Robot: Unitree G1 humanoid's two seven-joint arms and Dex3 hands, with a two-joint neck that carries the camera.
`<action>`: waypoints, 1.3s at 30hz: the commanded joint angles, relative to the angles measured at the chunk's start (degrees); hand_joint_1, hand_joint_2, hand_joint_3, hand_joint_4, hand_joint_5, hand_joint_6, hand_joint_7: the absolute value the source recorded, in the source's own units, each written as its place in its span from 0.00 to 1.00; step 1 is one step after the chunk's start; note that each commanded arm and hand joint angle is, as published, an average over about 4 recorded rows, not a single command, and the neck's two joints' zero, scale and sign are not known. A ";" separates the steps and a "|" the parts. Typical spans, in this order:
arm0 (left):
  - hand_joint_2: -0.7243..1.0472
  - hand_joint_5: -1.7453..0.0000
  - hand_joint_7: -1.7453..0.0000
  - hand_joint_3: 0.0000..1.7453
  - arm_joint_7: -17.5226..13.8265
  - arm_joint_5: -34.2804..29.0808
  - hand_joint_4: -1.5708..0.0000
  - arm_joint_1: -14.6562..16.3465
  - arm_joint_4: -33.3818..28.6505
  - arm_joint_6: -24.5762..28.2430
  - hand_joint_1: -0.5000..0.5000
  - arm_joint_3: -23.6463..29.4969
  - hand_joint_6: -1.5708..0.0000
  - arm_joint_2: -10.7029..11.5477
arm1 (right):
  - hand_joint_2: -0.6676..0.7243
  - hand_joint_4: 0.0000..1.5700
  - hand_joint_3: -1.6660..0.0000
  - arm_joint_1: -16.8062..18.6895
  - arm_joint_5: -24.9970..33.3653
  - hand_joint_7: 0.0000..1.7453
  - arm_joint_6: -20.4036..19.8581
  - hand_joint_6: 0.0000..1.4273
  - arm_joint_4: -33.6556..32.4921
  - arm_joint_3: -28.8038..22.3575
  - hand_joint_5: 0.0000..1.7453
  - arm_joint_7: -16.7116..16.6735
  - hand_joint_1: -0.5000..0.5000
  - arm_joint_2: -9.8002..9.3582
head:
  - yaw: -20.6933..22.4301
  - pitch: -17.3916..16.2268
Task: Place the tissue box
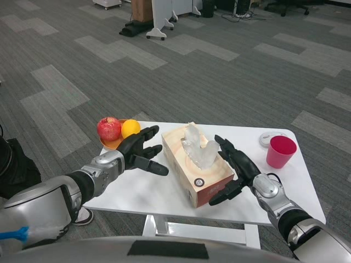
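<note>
Head view showed the tissue box (197, 171) resting mid-surface (137, 192), left robot hand (141, 150) spread just left of it, right robot hand (236, 170) spread against its right side. Squeezing evenly from both sides would have lifted it cleanly.

Tissue box (194, 167): a long rectangular carton, pale tan on top with orange-brown side walls, lying flat on its base near the middle of the white table (164, 192), its long axis running diagonally from far-left to near-right. A crumpled tuft of white tissue (198, 147) stands upright out of the top opening, roughly at mid-length; a small dark round mark shows on the top face near the near-right end. The near end sits close to the table's front edge, and the box looks intact, not dented.
</note>
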 commanded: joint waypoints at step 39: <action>0.56 1.00 1.00 0.03 -2.24 6.52 1.00 8.88 -24.73 -4.18 1.00 21.58 1.00 4.34 | 0.50 0.00 0.90 5.68 -0.01 0.00 -0.75 0.00 -24.15 -15.96 0.22 2.42 0.33 -2.55 | -0.36 -0.47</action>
